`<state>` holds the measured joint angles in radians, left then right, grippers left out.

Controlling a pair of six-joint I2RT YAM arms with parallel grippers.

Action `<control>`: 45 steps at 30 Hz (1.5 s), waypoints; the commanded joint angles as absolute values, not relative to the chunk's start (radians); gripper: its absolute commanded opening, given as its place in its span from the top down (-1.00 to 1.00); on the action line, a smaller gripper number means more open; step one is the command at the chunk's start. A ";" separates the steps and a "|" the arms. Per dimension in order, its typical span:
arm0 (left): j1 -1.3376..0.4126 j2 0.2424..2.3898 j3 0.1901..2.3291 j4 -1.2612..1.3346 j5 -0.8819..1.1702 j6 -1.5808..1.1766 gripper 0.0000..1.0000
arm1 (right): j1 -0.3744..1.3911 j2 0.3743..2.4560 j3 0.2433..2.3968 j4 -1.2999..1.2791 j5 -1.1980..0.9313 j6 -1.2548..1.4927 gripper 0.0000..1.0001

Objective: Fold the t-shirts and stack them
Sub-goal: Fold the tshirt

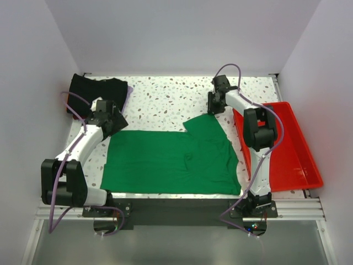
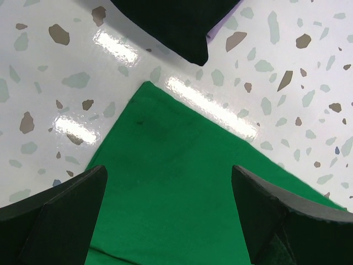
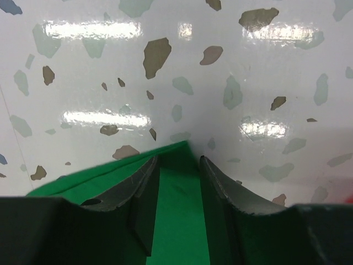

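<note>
A bright green t-shirt (image 1: 171,160) lies spread flat in the middle of the table. My left gripper (image 1: 113,120) hovers over its far-left corner. In the left wrist view it is open wide (image 2: 168,182), with the green corner (image 2: 160,143) lying flat between the fingers (image 2: 71,210). My right gripper (image 1: 213,105) is at the shirt's far-right sleeve corner. In the right wrist view its jaws (image 3: 179,165) stand a narrow gap apart, astride the green corner (image 3: 176,210), which ends at the fingertips (image 3: 220,176). Black t-shirts (image 1: 96,88) lie piled at the far left, with a purple edge (image 2: 220,27) beneath.
A red plastic tray (image 1: 295,160) stands along the right side of the table, beside the right arm. White walls close in the table on the left, back and right. The speckled tabletop (image 1: 165,94) shows behind the green shirt.
</note>
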<state>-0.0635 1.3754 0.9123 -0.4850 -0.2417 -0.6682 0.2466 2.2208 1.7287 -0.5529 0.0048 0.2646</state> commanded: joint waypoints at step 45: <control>-0.006 1.758 1.023 -0.272 -0.357 -0.554 0.21 | 0.250 2.178 1.671 -0.635 -0.061 0.282 1.00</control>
<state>-0.0132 1.7443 0.9932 -0.3176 -0.3264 -0.5789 0.2466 2.2032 1.6974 -0.5705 -0.0486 0.2741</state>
